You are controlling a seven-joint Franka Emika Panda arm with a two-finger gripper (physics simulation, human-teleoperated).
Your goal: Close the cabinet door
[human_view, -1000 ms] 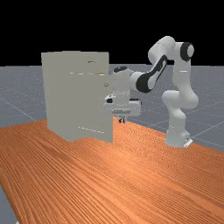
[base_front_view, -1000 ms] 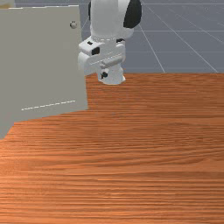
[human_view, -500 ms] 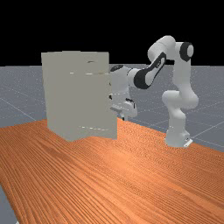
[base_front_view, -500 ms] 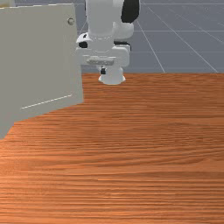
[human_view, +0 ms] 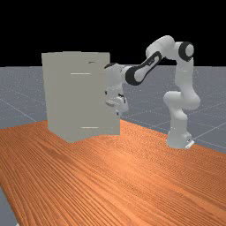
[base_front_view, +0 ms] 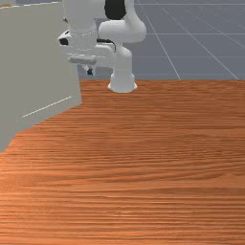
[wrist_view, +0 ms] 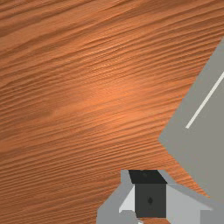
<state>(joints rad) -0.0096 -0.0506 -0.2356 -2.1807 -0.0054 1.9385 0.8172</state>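
Front view: the Panda gripper (base_front_view: 89, 72) hangs by the free edge of the open cabinet door (base_front_view: 38, 62), apparently outside it, so closing should mean pushing inward. I can't tell whether its jaws are apart or together.

No readable text, labels or brand names appear at the scene. Numbers and signs are likewise absent.

In the far view, a soft shine lies on the middle of the desk (human_view: 121, 161), under a black sky (human_view: 113, 26). In the wrist view, the desk has also a warm glow, with darker tone around. The door (base_front_view: 36, 62) looks dull grey, quite evenly lit.
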